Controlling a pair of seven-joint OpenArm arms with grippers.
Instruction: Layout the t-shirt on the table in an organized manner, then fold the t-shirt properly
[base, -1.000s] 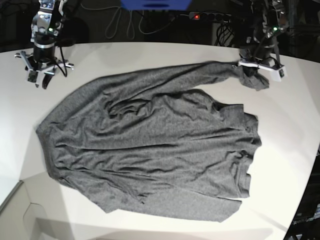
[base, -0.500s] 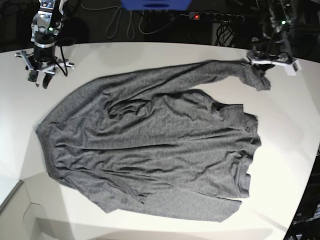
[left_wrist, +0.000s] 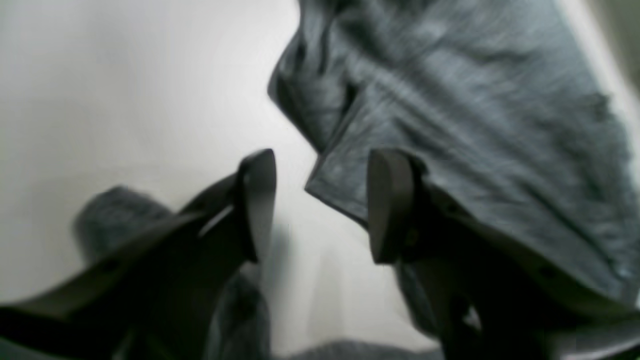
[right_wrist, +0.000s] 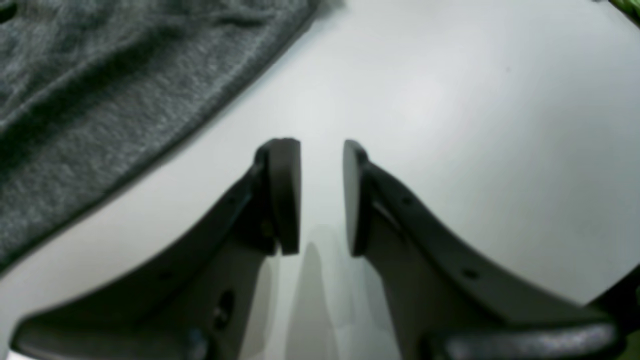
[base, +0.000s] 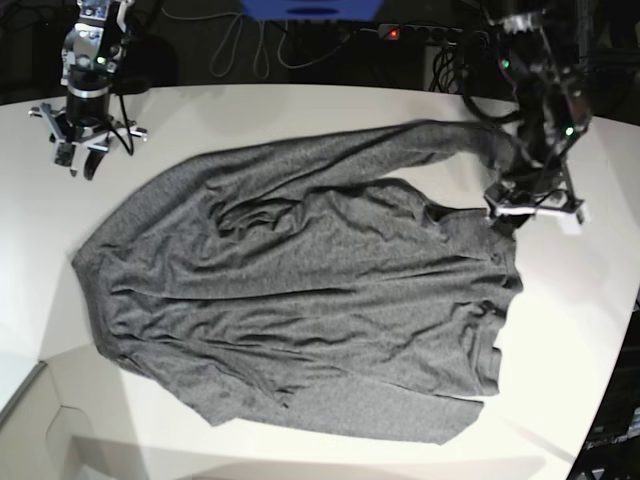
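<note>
The shirt (base: 300, 290) was spread across the middle of the surface (base: 590, 300). The sleeve end at upper right had been released; the left gripper (left_wrist: 320, 205), jaws wide and empty, was moving across toward the collar. The right gripper (right_wrist: 322, 197), jaws narrow, was parked at upper left.

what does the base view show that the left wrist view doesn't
Only the base view shows the whole t-shirt spread on the table, the right gripper parked beside it, and cables behind the table. Only the left wrist view shows the left gripper close up, fingers apart, nothing between them, a hemmed fabric edge just beyond. Both show grey shirt fabric on the white table.
</note>
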